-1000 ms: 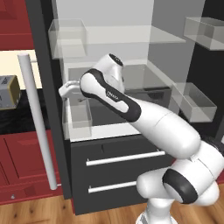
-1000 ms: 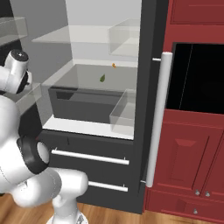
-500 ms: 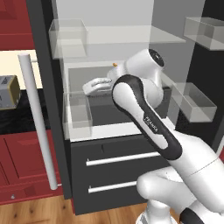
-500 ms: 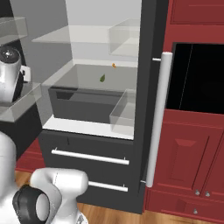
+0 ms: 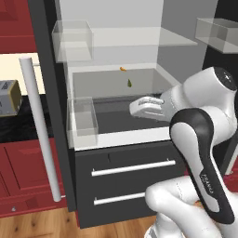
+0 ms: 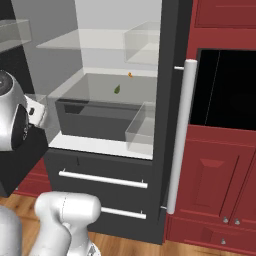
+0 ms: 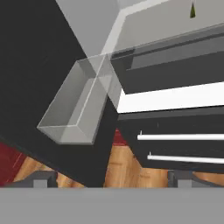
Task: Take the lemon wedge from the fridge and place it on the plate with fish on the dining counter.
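Observation:
The fridge (image 5: 139,155) stands with both doors open. On its middle shelf, far back, lies a small yellow-orange piece (image 5: 122,69) (image 6: 130,75), which I take for the lemon wedge; it is too small to be sure. A small dark green item (image 5: 129,83) (image 6: 117,89) (image 7: 192,11) sits just in front of it. My gripper (image 5: 134,108) hangs before the dark crisper bin, below and in front of both pieces, pointing left. In the hand view my gripper (image 7: 111,178) is open with nothing between the tips. The plate with fish and the dining counter are out of view.
Clear door bins (image 5: 81,123) (image 6: 142,127) jut out on both open doors, one close under the hand (image 7: 74,109). Long pale door handles (image 5: 42,135) (image 6: 180,135) hang at each side. Two drawers with bar handles (image 5: 132,168) sit below. Red cabinets (image 6: 220,180) flank the fridge.
The arm has swung right across the fridge front; the hand went from the left door bin to the middle, before the crisper bin. The jaws stayed open.

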